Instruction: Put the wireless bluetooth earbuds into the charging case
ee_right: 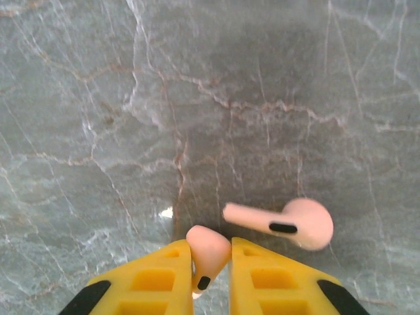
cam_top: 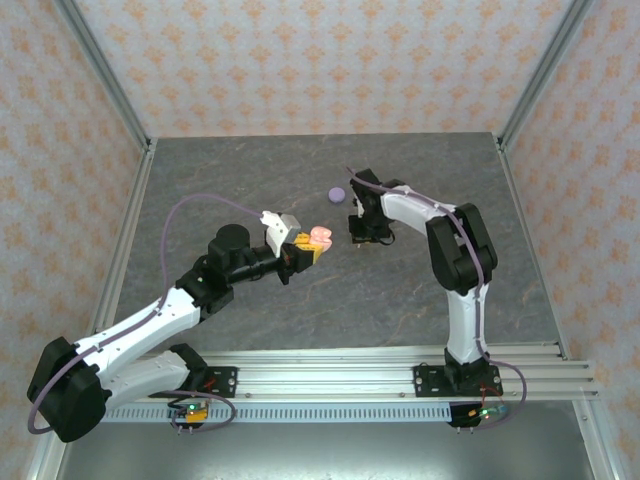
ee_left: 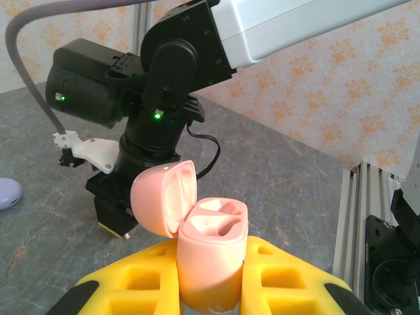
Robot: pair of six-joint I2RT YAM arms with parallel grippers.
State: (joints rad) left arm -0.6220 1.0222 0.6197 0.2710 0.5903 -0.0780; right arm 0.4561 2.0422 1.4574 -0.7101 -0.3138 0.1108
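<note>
Clamped upright in the left gripper (ee_left: 210, 279), above the grey marbled tabletop (ee_right: 118, 98): a glossy pinkish-peach plastic charging case (ee_left: 211, 252), lid swung open. Pinched between the yellow fingers (ee_right: 282, 282) of the right gripper (ee_right: 211, 266): one small pinkish-peach earbud (ee_right: 209, 246), stem pointing down. Just beside it, flat on the stone: a second pinkish-peach earbud (ee_right: 292, 222). Farther back, well apart: a pale purple rounded disc (cam_top: 337, 194).

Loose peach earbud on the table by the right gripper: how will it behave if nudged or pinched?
The glossy pinkish-peach plastic earbud probably pivots on its rounded head when nudged. Its curved shell likely slips from a pinch unless taken across the stem. Seemingly rigid and very light.
</note>
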